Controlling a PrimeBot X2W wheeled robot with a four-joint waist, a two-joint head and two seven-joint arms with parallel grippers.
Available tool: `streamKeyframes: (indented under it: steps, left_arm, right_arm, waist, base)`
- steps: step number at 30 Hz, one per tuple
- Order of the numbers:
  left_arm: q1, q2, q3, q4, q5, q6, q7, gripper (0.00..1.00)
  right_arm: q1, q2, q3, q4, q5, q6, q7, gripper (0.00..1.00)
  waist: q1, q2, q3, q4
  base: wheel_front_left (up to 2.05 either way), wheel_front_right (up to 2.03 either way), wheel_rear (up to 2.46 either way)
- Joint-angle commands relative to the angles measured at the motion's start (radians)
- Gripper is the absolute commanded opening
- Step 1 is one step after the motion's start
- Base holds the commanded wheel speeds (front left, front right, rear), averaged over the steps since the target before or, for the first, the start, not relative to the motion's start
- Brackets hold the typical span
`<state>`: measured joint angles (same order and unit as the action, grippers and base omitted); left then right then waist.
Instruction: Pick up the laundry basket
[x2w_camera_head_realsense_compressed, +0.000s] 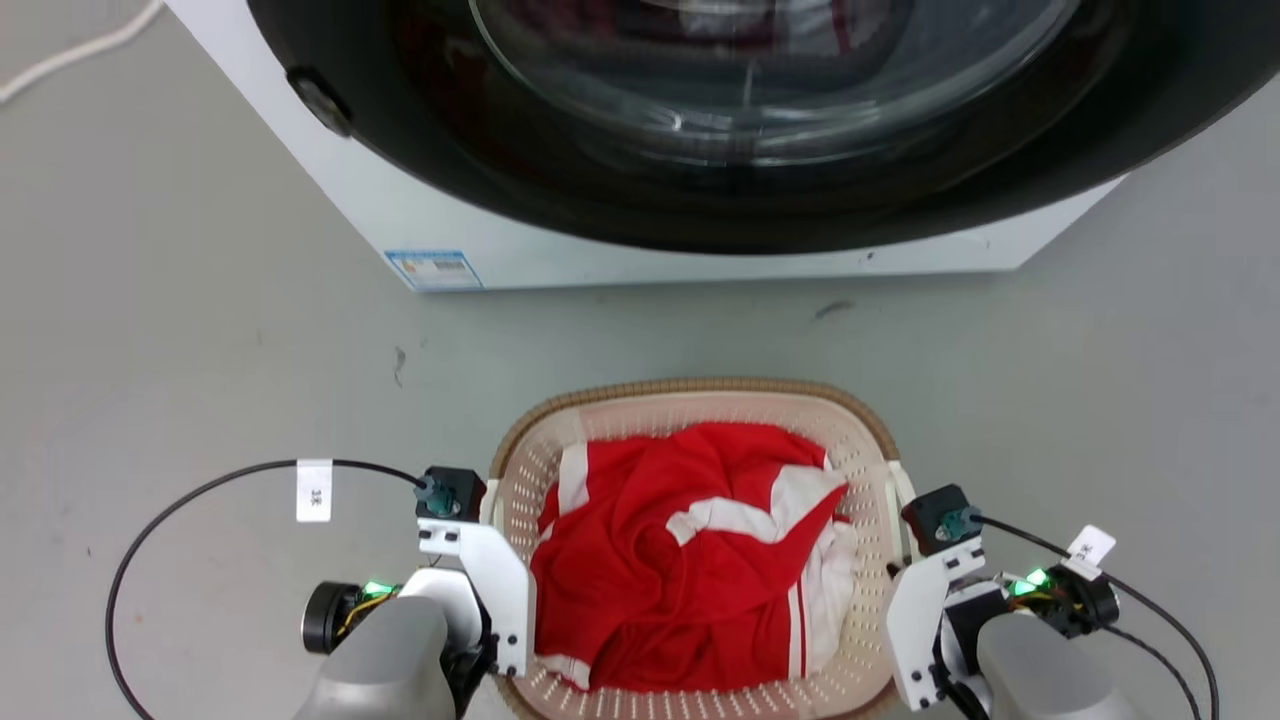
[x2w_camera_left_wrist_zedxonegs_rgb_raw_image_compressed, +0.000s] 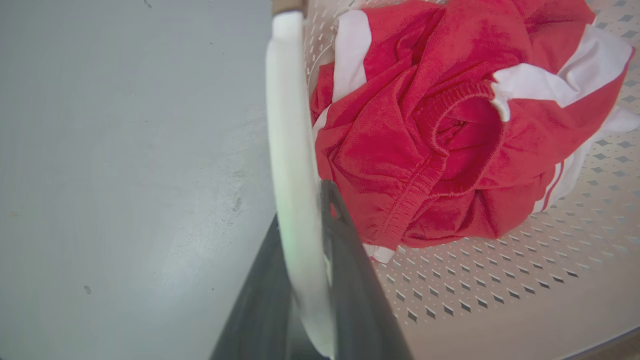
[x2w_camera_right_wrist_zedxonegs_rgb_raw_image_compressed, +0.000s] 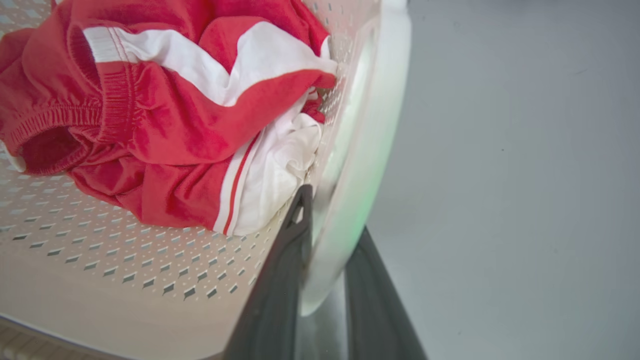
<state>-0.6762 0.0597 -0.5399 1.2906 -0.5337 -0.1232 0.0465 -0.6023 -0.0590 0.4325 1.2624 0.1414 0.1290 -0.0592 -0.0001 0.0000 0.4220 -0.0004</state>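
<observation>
Both handles (x2w_camera_left_wrist_zedxonegs_rgb_raw_image_compressed: 290, 125) of the laundry basket (x2w_camera_head_realsense_compressed: 700, 390) are clenched, one by the left gripper (x2w_camera_left_wrist_zedxonegs_rgb_raw_image_compressed: 302, 215), one by the right gripper (x2w_camera_right_wrist_zedxonegs_rgb_raw_image_compressed: 330, 215), so the red clothes (x2w_camera_head_realsense_compressed: 660, 560) should lift level.

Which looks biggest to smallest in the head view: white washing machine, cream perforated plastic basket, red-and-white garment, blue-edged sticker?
1. white washing machine
2. cream perforated plastic basket
3. red-and-white garment
4. blue-edged sticker
</observation>
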Motion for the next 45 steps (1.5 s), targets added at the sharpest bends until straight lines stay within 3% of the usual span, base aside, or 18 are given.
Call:
streamKeyframes:
  steps: [1, 8, 21, 45]
  left_arm:
    - [0.013, -0.018, -0.011, -0.009, -0.007, -0.011, 0.010, 0.00]
    - [0.089, -0.016, -0.053, -0.021, -0.070, -0.012, 0.096, 0.00]
    - [0.182, 0.014, -0.109, -0.049, -0.157, -0.012, 0.180, 0.00]
    - [0.219, 0.034, -0.174, -0.065, -0.286, -0.013, 0.292, 0.00]
  right_arm:
    - [0.020, 0.016, 0.037, -0.018, 0.023, 0.003, 0.015, 0.00]
    - [0.071, 0.020, 0.180, -0.043, 0.154, 0.007, 0.100, 0.00]
    - [0.136, 0.021, 0.340, -0.050, 0.305, 0.008, 0.194, 0.00]
    - [0.136, 0.020, 0.478, -0.010, 0.459, 0.008, 0.279, 0.00]
  waist:
    - [0.0001, 0.0000, -0.065, 0.002]
    - [0.0001, 0.0000, -0.209, 0.009]
    - [0.0001, 0.0000, -0.397, -0.015]
    - [0.0001, 0.0000, -0.513, -0.041]
  base:
    - [0.00, 0.00, 0.00]
    - [0.00, 0.00, 0.00]
    - [0.00, 0.00, 0.00]
    - [0.00, 0.00, 0.00]
